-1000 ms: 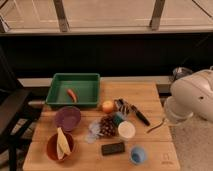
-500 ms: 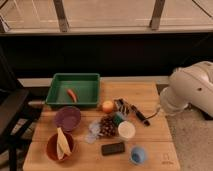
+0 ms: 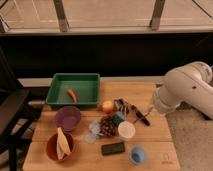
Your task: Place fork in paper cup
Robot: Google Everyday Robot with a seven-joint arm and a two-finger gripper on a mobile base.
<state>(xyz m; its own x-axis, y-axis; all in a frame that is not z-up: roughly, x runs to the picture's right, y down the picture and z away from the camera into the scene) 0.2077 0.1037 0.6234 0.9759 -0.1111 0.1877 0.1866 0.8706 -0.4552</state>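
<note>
The paper cup (image 3: pixel 126 130) is cream-white and stands upright near the middle front of the wooden table (image 3: pixel 155 142). My gripper (image 3: pixel 151 107) is at the lower left end of the white arm (image 3: pixel 186 92), above the table's right side, up and to the right of the cup. A thin dark sliver that may be the fork (image 3: pixel 148 110) shows just under the gripper. It is held and does not lie on the table. A thicker black-handled tool (image 3: pixel 140 116) lies just left of it.
A green tray (image 3: pixel 56 94) holding an orange stick stands at the back left. An orange fruit (image 3: pixel 107 106), a pine cone (image 3: pixel 107 126), a purple bowl (image 3: pixel 67 118), an orange bowl (image 3: pixel 49 148) with a banana, a phone (image 3: pixel 113 148) and a blue cup (image 3: pixel 138 155) surround the paper cup.
The arm has swung left and a little up over the table's right edge. The thin dark sliver now sits higher and closer to the black-handled tool.
</note>
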